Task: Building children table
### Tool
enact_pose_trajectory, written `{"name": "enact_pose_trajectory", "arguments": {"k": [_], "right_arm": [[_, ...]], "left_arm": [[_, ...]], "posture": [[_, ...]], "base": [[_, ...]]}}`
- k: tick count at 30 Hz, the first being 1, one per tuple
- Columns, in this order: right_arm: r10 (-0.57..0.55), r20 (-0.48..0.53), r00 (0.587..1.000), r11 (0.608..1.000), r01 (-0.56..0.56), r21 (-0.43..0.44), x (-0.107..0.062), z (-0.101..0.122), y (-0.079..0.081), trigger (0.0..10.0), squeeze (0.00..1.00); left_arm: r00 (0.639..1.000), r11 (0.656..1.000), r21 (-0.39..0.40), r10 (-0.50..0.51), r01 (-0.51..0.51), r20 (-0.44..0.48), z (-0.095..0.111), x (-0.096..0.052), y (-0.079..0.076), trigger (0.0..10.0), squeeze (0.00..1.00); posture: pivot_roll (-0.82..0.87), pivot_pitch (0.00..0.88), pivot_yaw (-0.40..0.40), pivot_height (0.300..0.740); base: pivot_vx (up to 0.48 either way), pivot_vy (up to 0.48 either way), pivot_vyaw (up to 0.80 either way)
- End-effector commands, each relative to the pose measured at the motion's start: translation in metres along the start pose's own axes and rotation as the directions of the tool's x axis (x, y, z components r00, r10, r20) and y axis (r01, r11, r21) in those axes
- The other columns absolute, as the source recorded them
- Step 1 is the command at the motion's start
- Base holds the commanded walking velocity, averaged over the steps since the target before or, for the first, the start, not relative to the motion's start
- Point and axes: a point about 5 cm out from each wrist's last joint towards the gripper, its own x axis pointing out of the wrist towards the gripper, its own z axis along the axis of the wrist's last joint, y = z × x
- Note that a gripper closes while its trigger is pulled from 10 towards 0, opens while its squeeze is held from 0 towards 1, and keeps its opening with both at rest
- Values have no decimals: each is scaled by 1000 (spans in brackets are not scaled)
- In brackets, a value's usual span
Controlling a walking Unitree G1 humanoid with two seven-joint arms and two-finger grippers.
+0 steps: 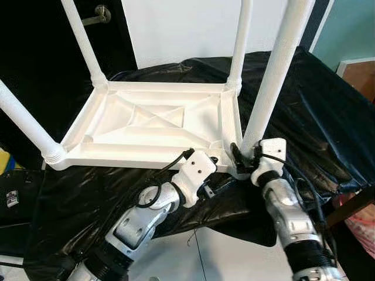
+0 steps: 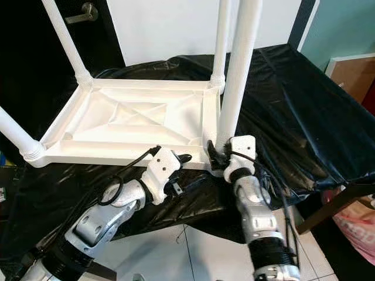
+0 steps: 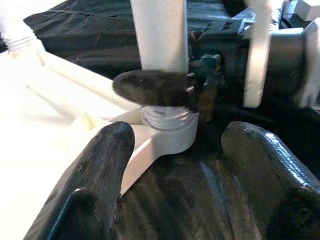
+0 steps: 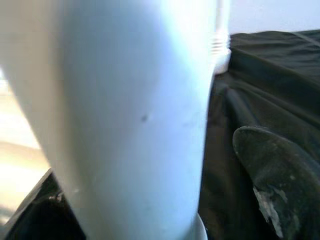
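A white plastic children's table (image 1: 146, 117) lies upside down on a black plastic sheet (image 1: 316, 105), with its legs pointing up. The near right leg (image 1: 275, 76) stands in the corner socket (image 3: 167, 135). My right gripper (image 1: 237, 155) is at the base of that leg and straddles it. One black finger (image 3: 150, 90) lies across the leg. The other finger (image 4: 280, 185) stands a little apart from it. My left gripper (image 2: 188, 171) is open just in front of the same corner, low over the sheet, and holds nothing.
Three more legs (image 1: 82, 41) (image 1: 240, 41) (image 1: 23, 123) rise from the other corners. A dark door with a handle (image 1: 101, 13) is at the back left. A wooden board (image 1: 360, 76) and a pink bag (image 1: 363, 225) are on the right. White floor (image 1: 222, 257) is below the sheet's edge.
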Motion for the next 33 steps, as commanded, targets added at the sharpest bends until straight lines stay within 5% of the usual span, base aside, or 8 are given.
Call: {"name": "enact_pose_trajectory", "arguments": {"k": [1, 2, 12, 14, 19, 31, 32, 33], "right_arm": [[52, 17, 999, 999, -52, 11, -3, 1, -2, 10000, 784], [116, 15, 993, 993, -116, 9, -3, 1, -2, 10000, 0], [355, -17, 935, 932, -355, -70, 14, 7, -1, 10000, 0], [393, -39, 919, 915, -395, -87, 20, 7, 0, 2745, 0], [418, -65, 906, 902, -422, -91, 25, 4, 1, 0, 0], [445, -110, 889, 892, -451, -38, 25, -10, 7, 667, 0], [429, -113, 896, 900, -434, -33, 25, -10, 9, 10000, 0], [414, -116, 903, 907, -420, -35, 25, -11, 11, 10000, 0]], "left_arm": [[1000, 1000, 9, 30, -30, -9, -4, -2, 3, 10000, 0], [1000, 1000, 18, 18, -19, 6, -3, -2, 3, 10000, 0], [996, 994, -71, -86, 88, 20, -2, -5, 0, 10000, 0], [994, 989, -98, -106, 109, 27, -1, -7, -1, 10000, 0], [993, 985, -127, -114, 117, 30, -1, -8, 0, 10000, 0], [995, 987, -131, -90, 94, 35, 1, -9, 4, 10000, 0], [996, 987, -132, -85, 89, 34, 1, -9, 5, 10000, 0], [996, 988, -133, -80, 84, 34, 1, -8, 6, 10000, 0]], "posture": [[-45, 37, 12, 740], [-46, 36, 15, 740], [-39, 42, 19, 740], [-31, 46, 15, 740], [-17, 48, 8, 740], [-14, 61, -4, 740], [-15, 61, -7, 740], [-15, 62, -10, 740]], "base": [[0, 0, 0], [0, 0, 0], [0, 0, 0], [0, 0, 0], [0, 0, 0], [0, 0, 0], [0, 0, 0], [0, 0, 0]]}}
